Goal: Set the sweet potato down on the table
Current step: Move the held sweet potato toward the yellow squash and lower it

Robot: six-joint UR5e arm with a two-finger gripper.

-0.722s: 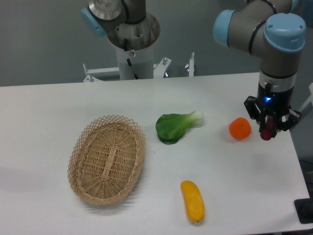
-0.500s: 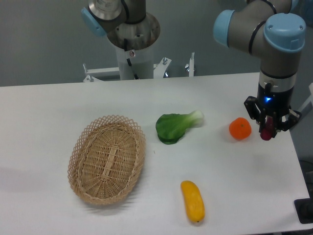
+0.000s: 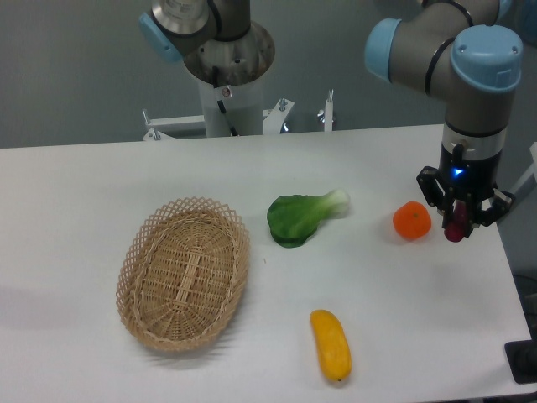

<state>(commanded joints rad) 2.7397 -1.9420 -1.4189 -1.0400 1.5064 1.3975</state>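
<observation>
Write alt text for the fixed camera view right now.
The gripper holds the sweet potato upright near the white table's right edge, beside an orange. Bok choy, a yellow fruit and an empty wicker basket lie leftward.

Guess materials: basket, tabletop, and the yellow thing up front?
Basket: woven wicker or rattan, tan, open lattice rim visible. Tabletop: smooth matte white, probably laminate; no grain or glare. Yellow item: glossy uniform skin, could be real fruit or a plastic replica; can't tell.

Bright, even overhead light; soft faint shadows under objects; sharp focus, no glare.
</observation>
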